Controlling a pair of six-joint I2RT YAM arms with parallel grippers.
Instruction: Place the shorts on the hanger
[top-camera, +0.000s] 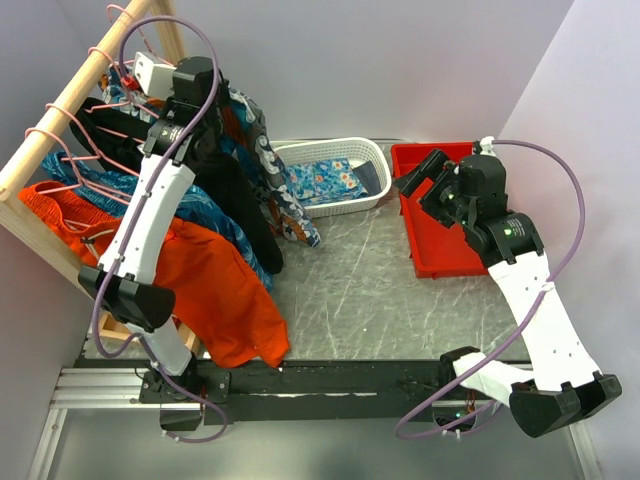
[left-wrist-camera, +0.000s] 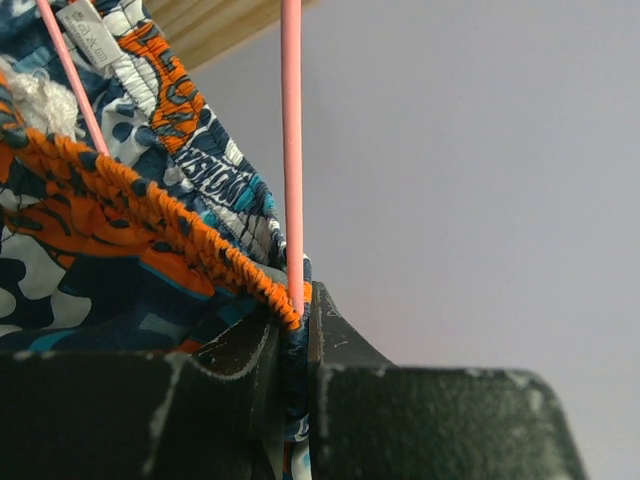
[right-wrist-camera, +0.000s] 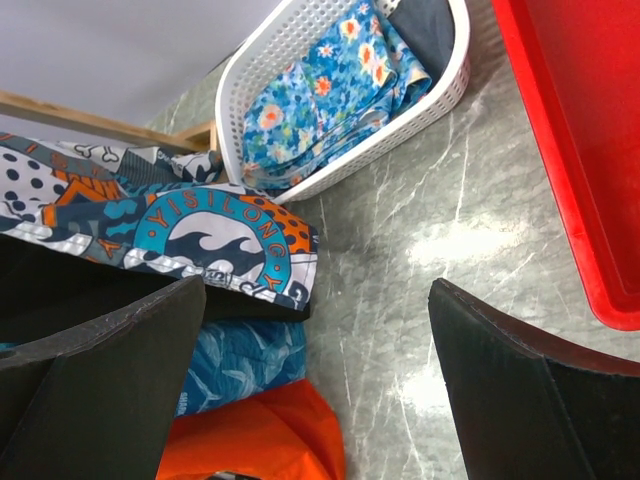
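The shorts (top-camera: 268, 175), patterned in orange, teal, navy and white, hang from the wooden rack at the back left. In the left wrist view their orange-edged waistband (left-wrist-camera: 150, 215) runs into my left gripper (left-wrist-camera: 295, 320), which is shut on it. A pink hanger wire (left-wrist-camera: 291, 150) comes straight down to the jaws' gap. In the top view the left gripper (top-camera: 130, 88) is up by the rack pole among the pink hangers (top-camera: 60, 150). My right gripper (top-camera: 415, 182) is open and empty over the table; its wrist view shows the shorts' hem (right-wrist-camera: 200, 235) beyond it (right-wrist-camera: 318, 290).
A wooden rack pole (top-camera: 70, 110) carries several pink hangers with orange shorts (top-camera: 220, 290), blue leafy shorts (top-camera: 200, 212) and a black garment (top-camera: 235, 200). A white basket (top-camera: 380, 185) holds a blue floral cloth (top-camera: 325, 180). A red tray (top-camera: 440, 250) lies at the right.
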